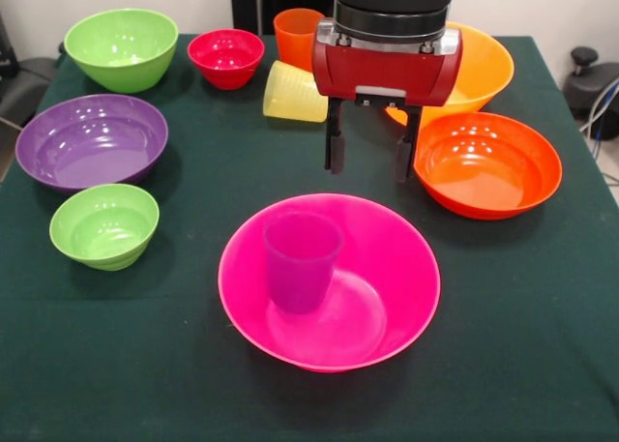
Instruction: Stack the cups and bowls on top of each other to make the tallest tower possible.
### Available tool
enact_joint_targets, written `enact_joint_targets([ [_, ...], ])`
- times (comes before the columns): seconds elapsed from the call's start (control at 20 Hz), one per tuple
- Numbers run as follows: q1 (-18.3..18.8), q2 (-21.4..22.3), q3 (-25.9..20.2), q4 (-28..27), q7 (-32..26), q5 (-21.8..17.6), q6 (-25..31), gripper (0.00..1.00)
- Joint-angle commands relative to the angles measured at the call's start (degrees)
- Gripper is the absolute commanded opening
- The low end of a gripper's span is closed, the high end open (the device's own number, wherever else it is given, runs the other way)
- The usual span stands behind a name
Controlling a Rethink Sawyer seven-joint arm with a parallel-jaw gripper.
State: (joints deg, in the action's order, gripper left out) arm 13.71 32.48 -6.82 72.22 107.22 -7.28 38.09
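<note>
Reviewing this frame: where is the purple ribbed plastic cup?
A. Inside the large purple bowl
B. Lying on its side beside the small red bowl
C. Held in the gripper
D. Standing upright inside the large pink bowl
D: the purple ribbed plastic cup stands upright inside the large glossy pink plastic bowl, apart from the open, empty gripper above.

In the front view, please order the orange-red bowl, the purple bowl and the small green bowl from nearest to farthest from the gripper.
1. Orange-red bowl: close beside the open gripper, on the picture's right.
2. Purple bowl: far off at the picture's left.
3. Small green bowl: also left, in front of the purple bowl; only slightly farther, so a near call.
</note>
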Motion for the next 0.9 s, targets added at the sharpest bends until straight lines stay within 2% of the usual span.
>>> enact_joint_targets([
  [0.05,0.91,-3.64,-3.06,-1.73,-0.32,-0.53,4.88,1.0],
  [0.9,3.84,-5.07,-3.62,-4.4,-5.56,-3.02,4.52,1.0],
])
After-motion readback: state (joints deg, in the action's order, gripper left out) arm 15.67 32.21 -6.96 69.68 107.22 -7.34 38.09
